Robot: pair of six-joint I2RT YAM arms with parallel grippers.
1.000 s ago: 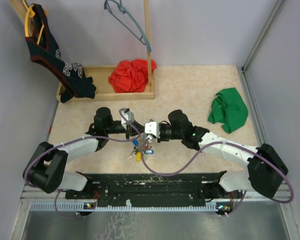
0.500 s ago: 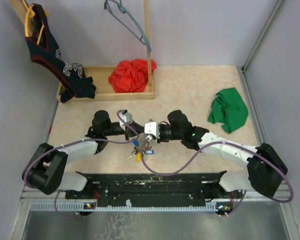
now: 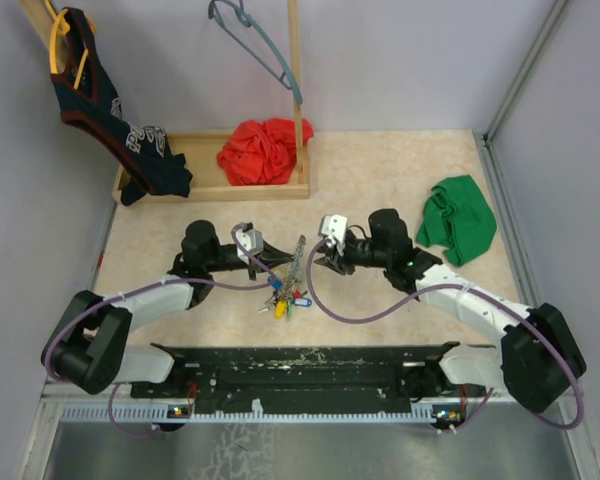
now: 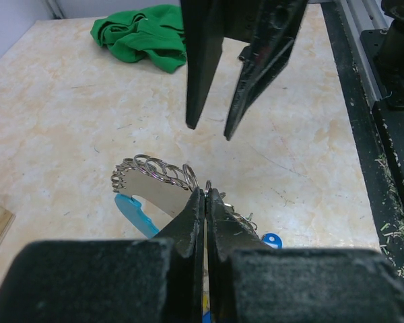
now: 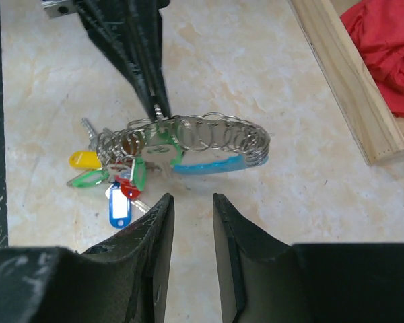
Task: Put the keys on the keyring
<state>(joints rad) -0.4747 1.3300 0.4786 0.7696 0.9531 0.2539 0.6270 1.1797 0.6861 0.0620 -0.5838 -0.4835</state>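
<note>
The left gripper [image 4: 205, 193] is clamped tight on the keyring's [image 5: 219, 163] rim. The right gripper [image 5: 192, 202], narrowly parted and empty, has just backed away from the keyring. The keys [image 5: 118, 183] hang bunched at the keyring's end, apparently threaded, so the task looks nearly done.

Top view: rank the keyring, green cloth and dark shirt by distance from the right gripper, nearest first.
From the right gripper:
1. keyring, just to its left, off the fingertips.
2. green cloth, lying out toward the right wall.
3. dark shirt, hanging in the far left corner.
</note>
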